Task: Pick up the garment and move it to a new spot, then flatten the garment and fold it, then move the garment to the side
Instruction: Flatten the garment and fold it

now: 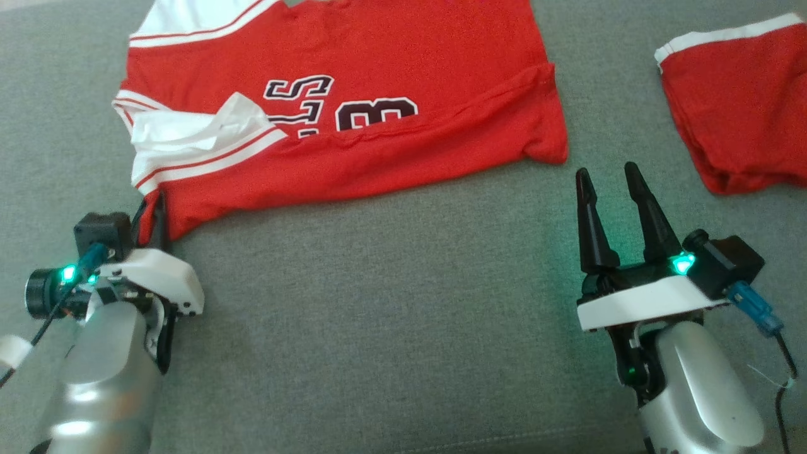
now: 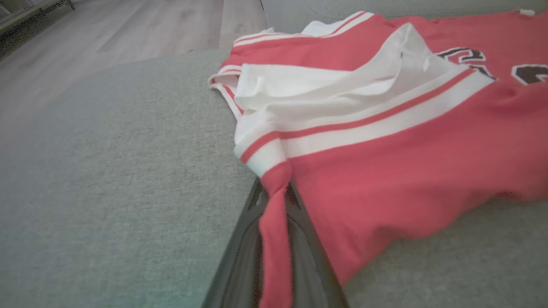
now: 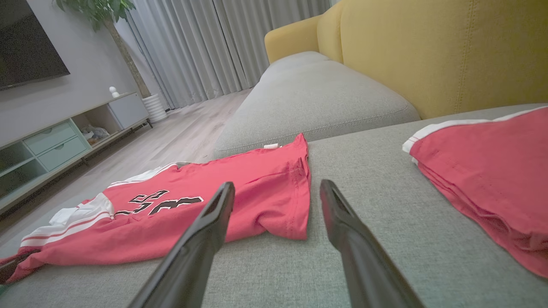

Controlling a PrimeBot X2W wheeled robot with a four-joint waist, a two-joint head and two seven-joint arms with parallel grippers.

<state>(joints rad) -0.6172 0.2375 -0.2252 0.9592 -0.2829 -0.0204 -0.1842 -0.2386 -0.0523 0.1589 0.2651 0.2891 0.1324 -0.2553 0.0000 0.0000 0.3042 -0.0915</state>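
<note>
Grey sofa cushion (image 1: pixel 378 315) spreads under everything, with a yellow backrest (image 3: pixel 428 55) rising behind it. On the cushion lies the red jersey (image 1: pixel 378 63), spread mostly flat with its dark lettering facing up. One white-banded sleeve (image 1: pixel 189 135) is crumpled over its left part. At the jersey's near left corner, the left claw (image 1: pixel 150 217) is clamped tight on a bunched strip of red cloth, just below the sleeve's striped cuff. The strip runs down between the two dark fingers (image 2: pixel 242 256). Off the jersey's near right corner, the right claw (image 1: pixel 606 171) has its jaws spread wide, gripping nothing, its tips apart from the cloth. Well to the jersey's right lies a second red garment (image 1: pixel 737 107), folded.
</note>
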